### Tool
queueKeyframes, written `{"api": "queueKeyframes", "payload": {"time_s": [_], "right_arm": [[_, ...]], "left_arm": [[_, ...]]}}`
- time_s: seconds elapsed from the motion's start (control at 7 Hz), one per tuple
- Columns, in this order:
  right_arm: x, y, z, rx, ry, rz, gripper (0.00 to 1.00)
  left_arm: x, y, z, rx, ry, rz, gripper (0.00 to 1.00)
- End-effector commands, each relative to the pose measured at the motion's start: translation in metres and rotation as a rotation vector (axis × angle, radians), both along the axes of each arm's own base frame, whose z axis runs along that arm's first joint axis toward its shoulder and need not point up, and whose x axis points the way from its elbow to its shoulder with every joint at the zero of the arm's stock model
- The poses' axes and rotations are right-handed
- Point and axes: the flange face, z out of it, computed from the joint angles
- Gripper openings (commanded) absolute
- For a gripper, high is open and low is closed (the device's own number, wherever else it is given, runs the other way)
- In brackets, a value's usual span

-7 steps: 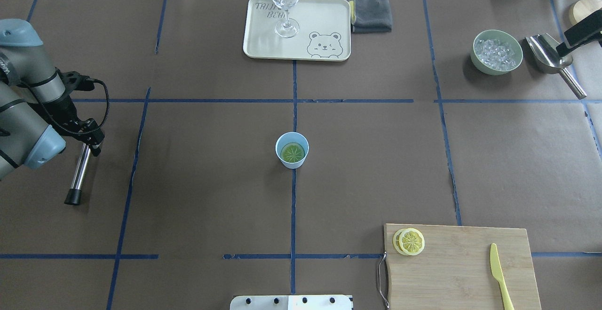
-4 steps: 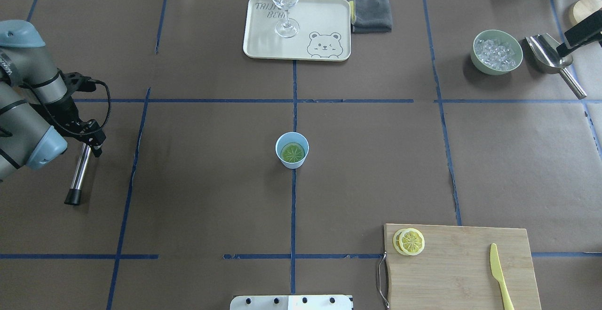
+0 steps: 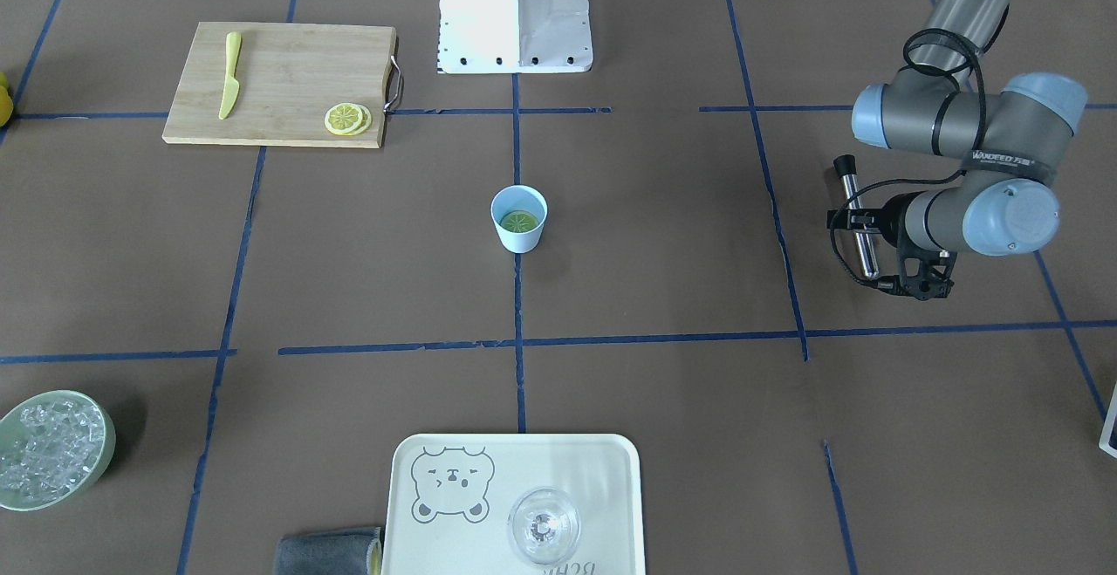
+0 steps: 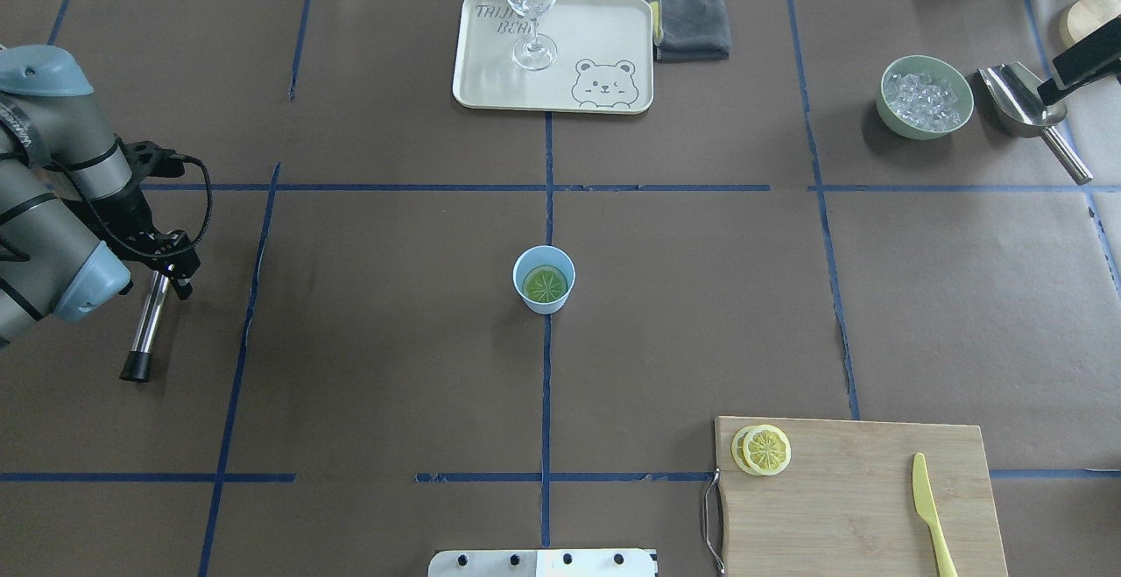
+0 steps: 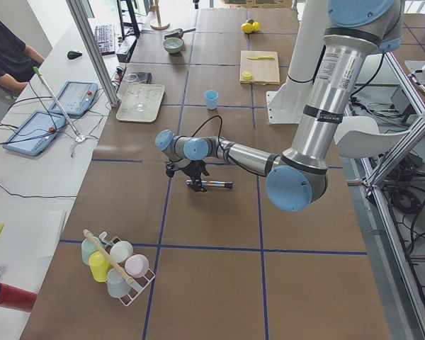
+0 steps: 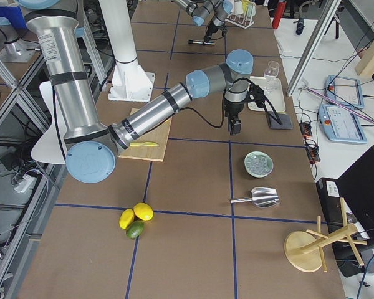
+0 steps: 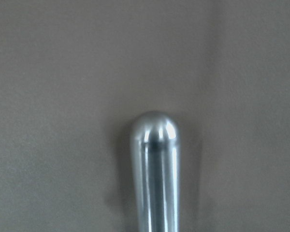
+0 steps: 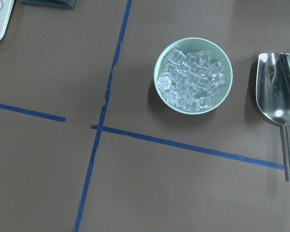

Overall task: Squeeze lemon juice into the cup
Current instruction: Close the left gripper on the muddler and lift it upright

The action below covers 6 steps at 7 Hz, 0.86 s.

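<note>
Since a second ago the left pincer [image 4: 173,265] has shifted slightly over the steel rod [image 4: 147,325], whose black tip has kept its place on the table [image 4: 394,358]. The pincer sits at the rod's other end. The left wrist view shows only the rod's rounded shiny end, but the fingers stand wide open and straddle the rod.

Well off to that pincer's right, the cup [image 4: 545,306] stands upright with the lemon slice [image 4: 544,284] lying flat inside.

Far beyond the cup, the right pincer [image 4: 1084,59] hangs over the scoop [image 8: 278,89], with the bowl of ice [image 8: 157,79] just beside it. Its opening cannot be told. Nearer the robot than that pincer, two spare slices [image 4: 764,449] overlap on the cutting board [image 4: 858,516], well apart from the knife [image 4: 930,511].
</note>
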Motion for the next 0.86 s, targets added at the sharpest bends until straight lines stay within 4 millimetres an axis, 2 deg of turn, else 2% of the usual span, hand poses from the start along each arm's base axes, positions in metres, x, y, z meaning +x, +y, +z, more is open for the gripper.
{"api": "queueKeyframes", "payload": {"time_s": [0.0, 0.14, 0.29, 0.43, 0.71], "right_arm": [[0.0, 0.001, -0.002, -0.001, 0.0, 0.001, 1.0], [0.001, 0.002, -0.003, 0.001, -0.001, 0.001, 1.0], [0.001, 0.002, -0.003, 0.001, -0.001, 0.001, 1.0], [0.0, 0.002, -0.003, -0.001, -0.002, 0.0, 1.0], [0.001, 0.002, -0.003, -0.001, -0.002, 0.002, 1.0]], "left_arm": [[-0.001, 0.002, 0.003, -0.004, -0.005, -0.003, 0.55], [-0.001, 0.002, 0.003, -0.005, -0.008, -0.004, 0.33], [-0.001, 0.001, 0.001, -0.004, -0.006, -0.005, 0.07], [0.0, 0.0, -0.009, -0.012, -0.013, -0.031, 0.0], [-0.01, -0.002, -0.048, 0.082, -0.081, -0.1, 0.0]]}}
